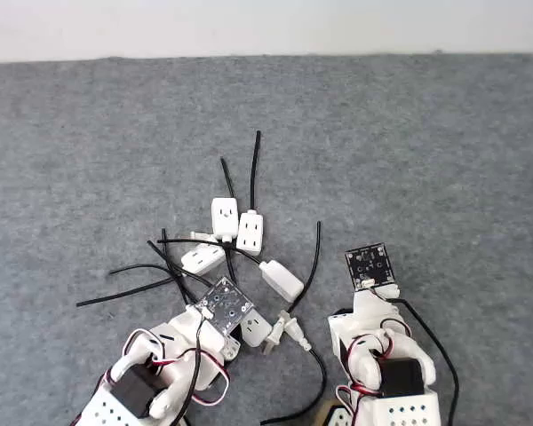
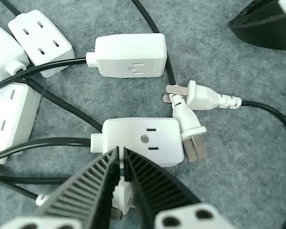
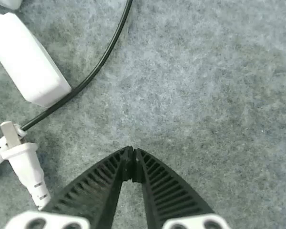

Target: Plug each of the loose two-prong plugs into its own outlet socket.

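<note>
My left gripper (image 2: pixel 120 151) is shut, its tips resting at the edge of a white outlet socket (image 2: pixel 145 140) with its slotted face up. Just beyond that socket lie two loose two-prong plugs (image 2: pixel 202 98) (image 2: pixel 188 128), crossed and touching, on black cords. In the high view these plugs (image 1: pixel 287 330) sit between the two arms, beside that socket (image 1: pixel 255 330). A second socket block (image 2: pixel 128 56) lies farther off. My right gripper (image 3: pixel 132 151) is shut over bare carpet, with one plug (image 3: pixel 23 160) and a white socket (image 3: pixel 28 59) off to its side.
More white sockets (image 1: pixel 225 216) (image 1: pixel 250 232) (image 1: pixel 202 258) cluster mid-table amid tangled black cords (image 1: pixel 129 288). The oblong socket (image 1: pixel 282 280) lies between that cluster and the plugs. Grey carpet (image 1: pixel 444 160) covers the table, and a white wall runs along the far edge.
</note>
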`<control>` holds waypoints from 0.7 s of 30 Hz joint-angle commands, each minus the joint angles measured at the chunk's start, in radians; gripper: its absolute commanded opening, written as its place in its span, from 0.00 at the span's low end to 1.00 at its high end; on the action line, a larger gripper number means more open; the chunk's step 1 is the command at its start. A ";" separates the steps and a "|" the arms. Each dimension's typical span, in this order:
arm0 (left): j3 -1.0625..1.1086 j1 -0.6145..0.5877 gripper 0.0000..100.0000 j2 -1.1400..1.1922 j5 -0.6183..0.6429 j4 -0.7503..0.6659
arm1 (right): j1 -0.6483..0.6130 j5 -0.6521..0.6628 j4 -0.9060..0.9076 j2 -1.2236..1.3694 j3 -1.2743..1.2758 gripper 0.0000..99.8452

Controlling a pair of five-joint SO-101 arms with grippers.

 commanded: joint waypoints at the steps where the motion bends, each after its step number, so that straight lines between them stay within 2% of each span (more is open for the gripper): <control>1: -0.007 0.003 0.01 -0.009 0.008 0.000 | 0.010 -0.012 0.005 -0.010 0.015 0.01; 7: -0.007 0.009 0.01 -0.011 0.008 -0.009 | 0.010 -0.012 0.005 -0.010 0.015 0.01; 11: -0.007 0.068 0.01 -0.011 0.008 -0.018 | 0.010 -0.012 0.005 -0.010 0.015 0.01; 14: -0.007 0.083 0.01 -0.011 0.005 -0.074 | 0.010 -0.012 0.005 -0.010 0.015 0.01; 18: -0.007 -0.014 0.01 -0.011 0.002 -0.249 | 0.010 -0.012 0.005 -0.010 0.015 0.01; 21: -0.010 -0.198 0.01 -0.011 -0.035 -0.279 | 0.010 -0.012 0.005 -0.010 0.015 0.01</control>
